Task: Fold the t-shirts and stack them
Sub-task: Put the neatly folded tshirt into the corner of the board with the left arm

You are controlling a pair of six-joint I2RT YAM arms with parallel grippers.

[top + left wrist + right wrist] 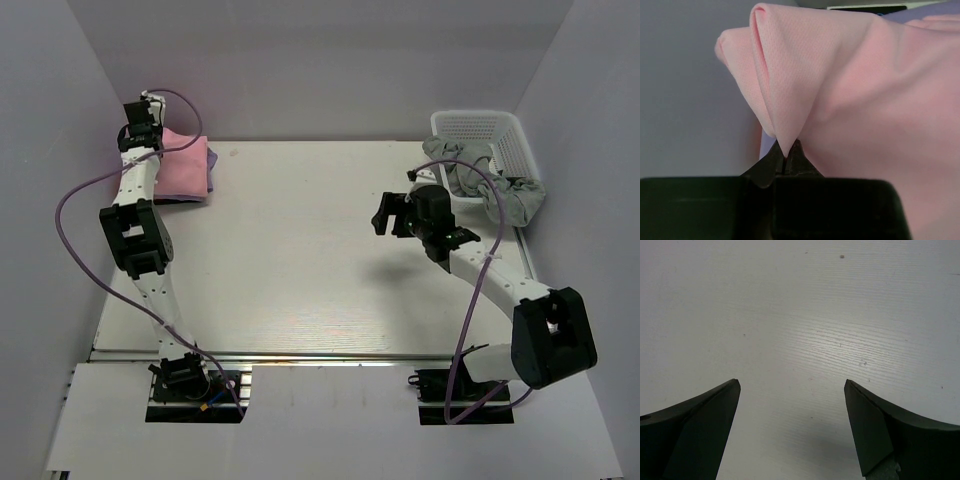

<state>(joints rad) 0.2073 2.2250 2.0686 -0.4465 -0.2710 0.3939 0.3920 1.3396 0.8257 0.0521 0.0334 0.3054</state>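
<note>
Seemingly midway, the right gripper (392, 215) hangs spread and empty over the table (300, 260), the left gripper (786, 161) pinches the folded light pink t-shirt (185, 165) at the far-left edge, and a crumpled grey garment (515, 195) in the far basket (520, 130) awaits folding.

Top cam overhead; wrist cams close-up, R on table (800, 315).

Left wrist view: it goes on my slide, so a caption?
Left claw shut on a fold of the pink t-shirt.
</note>
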